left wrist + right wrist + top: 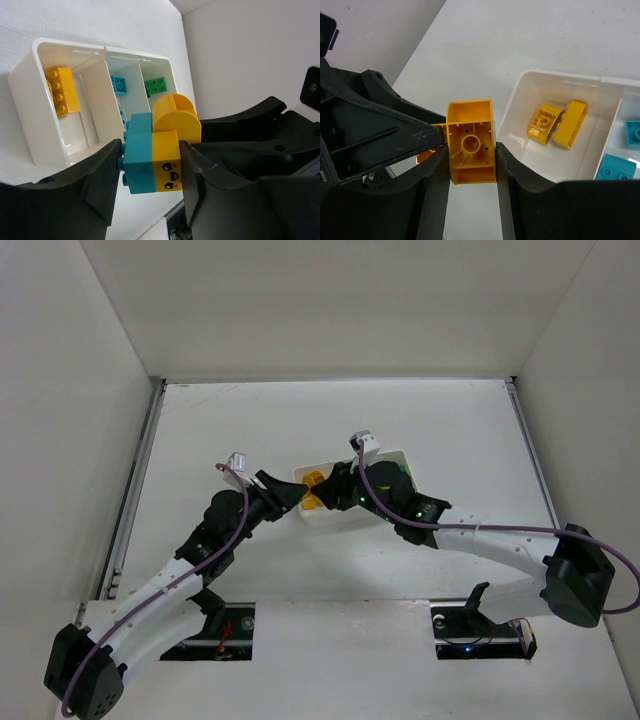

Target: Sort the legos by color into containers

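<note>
Currently I have both arms meeting at the left end of the white rectangular plastic tray (400,455), which lies on the white counter (250,420). Between them hangs a clump of three joined plastic studded bricks (160,145), just beside the tray's end compartment. My left end effector (150,150) pinches a cyan-blue brick (137,155) and an orange-yellow cube with a printed face (167,167), which sit side by side across the gap. The cyan-blue brick's studs point into one finger. My right end effector (470,155) pinches the orange-yellow arched brick (470,145). Its hollow underside faces that wrist camera, its long axis runs along the fingers, and its curved end is outermost. In the tray, the end compartment holds two orange-yellow bricks (545,122), the middle one holds cyan-blue ones (119,85), and the far one holds a green brick (157,86).
</note>
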### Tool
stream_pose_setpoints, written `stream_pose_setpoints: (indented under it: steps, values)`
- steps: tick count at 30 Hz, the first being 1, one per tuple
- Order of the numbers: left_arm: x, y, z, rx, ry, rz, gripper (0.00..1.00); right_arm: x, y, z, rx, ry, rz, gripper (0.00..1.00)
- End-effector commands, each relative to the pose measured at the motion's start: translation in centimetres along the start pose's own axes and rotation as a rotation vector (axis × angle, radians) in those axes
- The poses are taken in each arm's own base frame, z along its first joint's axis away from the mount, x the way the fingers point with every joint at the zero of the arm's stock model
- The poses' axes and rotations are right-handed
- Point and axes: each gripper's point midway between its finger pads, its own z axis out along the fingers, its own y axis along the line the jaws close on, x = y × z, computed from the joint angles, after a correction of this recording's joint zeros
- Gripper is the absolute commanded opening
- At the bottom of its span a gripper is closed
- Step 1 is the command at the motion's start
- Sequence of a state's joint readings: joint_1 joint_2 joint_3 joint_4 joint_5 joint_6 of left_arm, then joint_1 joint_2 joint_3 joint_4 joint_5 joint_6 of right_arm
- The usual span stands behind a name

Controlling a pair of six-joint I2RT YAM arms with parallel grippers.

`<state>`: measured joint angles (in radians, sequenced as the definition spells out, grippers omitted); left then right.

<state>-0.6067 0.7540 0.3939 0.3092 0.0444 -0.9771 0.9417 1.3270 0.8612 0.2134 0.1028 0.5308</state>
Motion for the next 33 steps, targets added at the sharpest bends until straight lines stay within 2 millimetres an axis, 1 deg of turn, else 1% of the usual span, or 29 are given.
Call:
stream_pose_setpoints:
  steps: [1,3,6,11,14,16,19,23,26,28,29,31,33]
  values:
    - [-1.0,-1.7,-0.4,0.081,-0.044,0.005,0.31,-2.5,1.7,-0.5,-0.077,-0.084,0.046,0.20]
    - [-1.2,-1.8,-0.6,0.084,-0.051,0.008,0.24,-2.7,1.3,-0.7,-0.073,-0.091,0.056,0.20]
    - [-1.2,-1.4,-0.8,0.080,-0.056,0.013,0.19,-3.9,0.9,-1.5,-0.083,-0.123,0.086,0.20]
    - [-0.6,0.3,-0.9,0.044,-0.044,0.012,0.17,-6.0,-0.2,-3.4,-0.101,-0.178,0.131,0.21]
    - [-0.8,0.7,-1.3,0.035,-0.050,0.008,0.16,-6.3,-1.5,-3.9,-0.070,-0.191,0.130,0.21]
    - [-1.3,0.5,-1.6,0.039,-0.061,0.005,0.17,-5.4,-2.4,-3.2,-0.035,-0.166,0.126,0.22]
    - [-2.1,-0.6,-2.0,0.060,-0.079,0.000,0.17,-4.1,-4.1,-1.6,0.043,-0.142,0.106,0.22]
    - [-2.5,-2.3,-2.3,0.097,-0.079,-0.012,0.18,-2.6,-4.7,0.7,0.095,-0.108,0.071,0.22]
    - [-2.1,-2.9,-2.3,0.118,-0.057,-0.033,0.19,-1.8,-5.1,2.2,0.126,-0.086,0.058,0.24]
    - [-1.9,-3.0,-2.3,0.123,-0.042,-0.048,0.19,-1.8,-5.3,2.7,0.138,-0.087,0.053,0.30]
    - [-1.8,-3.0,-2.3,0.125,-0.035,-0.056,0.19,-1.8,-5.3,2.9,0.142,-0.089,0.051,0.35]
    - [-1.7,-2.9,-2.2,0.126,-0.019,-0.068,0.19,-2.2,-5.4,2.8,0.149,-0.099,0.041,0.50]
    - [-1.7,-3.1,-2.2,0.128,-0.009,-0.084,0.19,-2.6,-5.3,2.3,0.149,-0.114,0.031,0.59]
